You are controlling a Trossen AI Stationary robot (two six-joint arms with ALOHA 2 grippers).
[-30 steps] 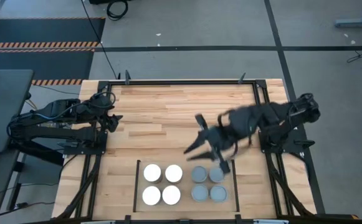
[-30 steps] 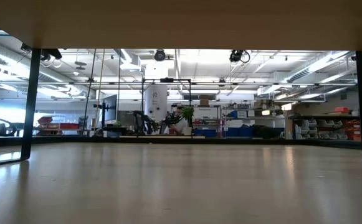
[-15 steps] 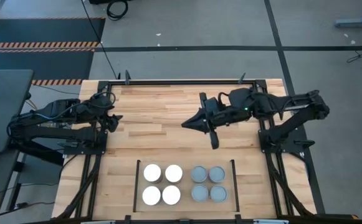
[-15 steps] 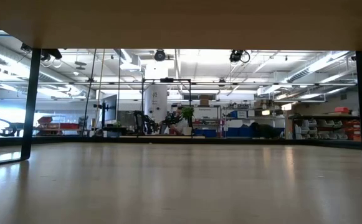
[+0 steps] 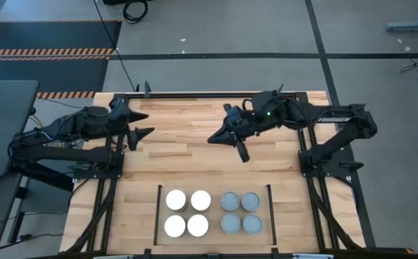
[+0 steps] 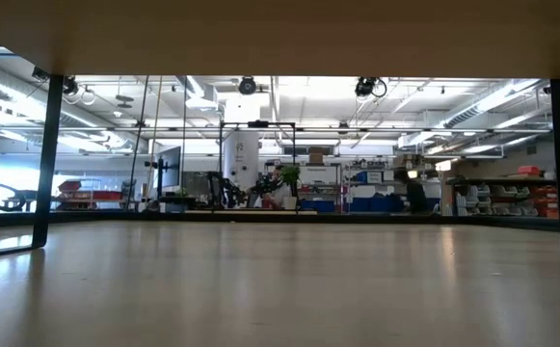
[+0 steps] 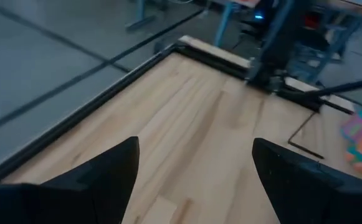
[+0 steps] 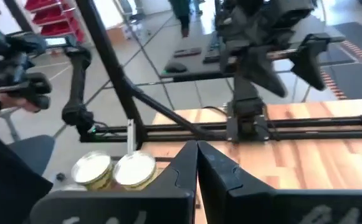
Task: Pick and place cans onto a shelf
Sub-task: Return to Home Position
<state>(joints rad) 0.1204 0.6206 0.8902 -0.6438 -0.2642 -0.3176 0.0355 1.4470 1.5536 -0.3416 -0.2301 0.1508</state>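
Eight cans stand upright on their bases on the shelf [image 5: 214, 188], a pale panel between two black rails at the table's near edge. Four white-topped cans [image 5: 187, 213] form a square on its left, and four grey-topped cans [image 5: 240, 213] form one on its right. Two cans [image 8: 113, 171] also show in the right wrist view. My right gripper [image 5: 211, 139] is shut and empty over the middle of the table, far from the cans. My left gripper [image 5: 148, 124] is open and empty over the table's far left part; its spread fingers show in the left wrist view [image 7: 193, 174].
The striped plank tabletop [image 5: 194, 155] lies bare between the grippers and the shelf. A black frame rail [image 5: 209, 94] runs along the far edge. The arm bases stand at the left [image 5: 86, 162] and right [image 5: 324, 162] edges. The low view shows no can and no gripper.
My right gripper has drawn back from above the grey-topped cans toward the table's far edge, and a little to the left. My left gripper has swung out from its resting place toward the far edge and the table's middle. The cans have kept still.
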